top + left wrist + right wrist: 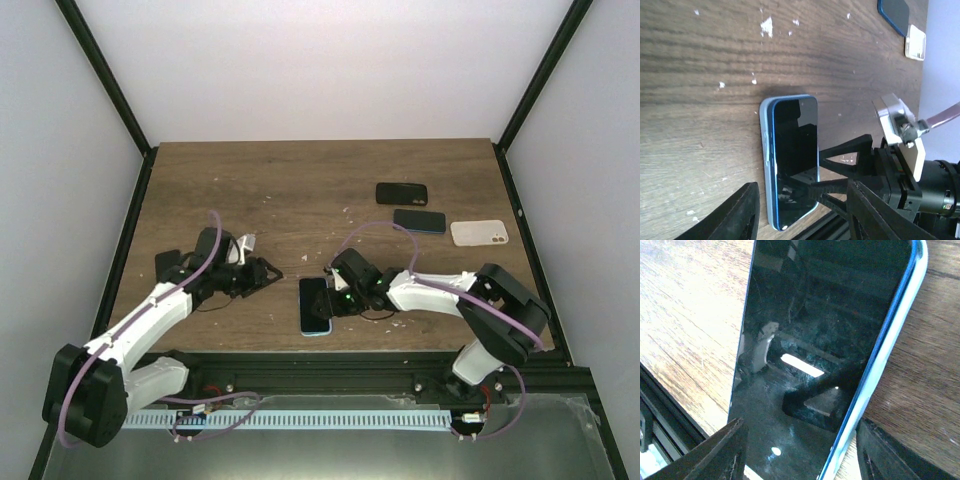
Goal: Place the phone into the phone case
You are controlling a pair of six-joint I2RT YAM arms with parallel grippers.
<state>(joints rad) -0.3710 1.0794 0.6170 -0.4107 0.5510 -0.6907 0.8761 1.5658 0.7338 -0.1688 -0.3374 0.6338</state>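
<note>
Top external view: the phone lies on its light-blue phone case by the table's near edge, midway along. The right gripper straddles it, fingers spread; the left gripper gapes nearby, apart.

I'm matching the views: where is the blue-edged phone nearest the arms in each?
Top external: phone at the near table edge, centre.
Left wrist: phone centre, lower half.
Right wrist: phone fills most of the frame.
Shared landmark: right gripper at the phone's end, in all three.
</note>
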